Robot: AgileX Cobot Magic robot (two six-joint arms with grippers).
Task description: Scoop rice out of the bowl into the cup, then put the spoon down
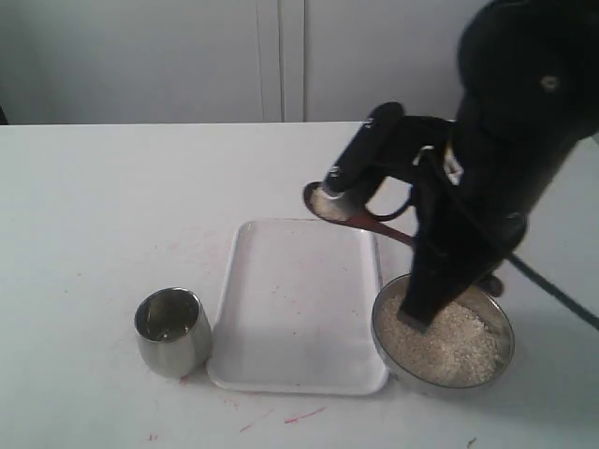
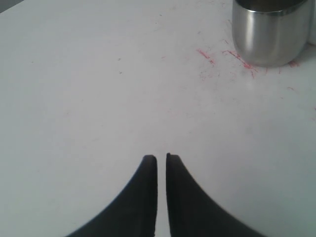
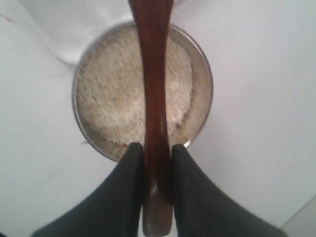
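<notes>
The steel bowl [image 1: 501,323] sits at the front right, filled with rice [image 1: 449,341]. My right gripper [image 1: 429,251] hangs above it, shut on the handle of the dark wooden spoon [image 1: 370,220]. The spoon's round end, carrying a little rice, is lifted over the tray's far right corner. In the right wrist view the fingers [image 3: 131,163] clamp the spoon [image 3: 153,74] near its end, over the bowl [image 3: 205,98] and rice [image 3: 113,94]. The steel cup [image 1: 171,329] stands upright left of the tray. My left gripper [image 2: 161,158] is slightly open and empty over bare table, well short of the cup [image 2: 270,32]; the exterior view does not show it.
A flat white rectangular tray [image 1: 298,304] lies between cup and bowl, its right edge touching the bowl. Red smears [image 2: 224,57] mark the table around the cup. The right arm's black bulk [image 1: 510,122] fills the upper right of the exterior view.
</notes>
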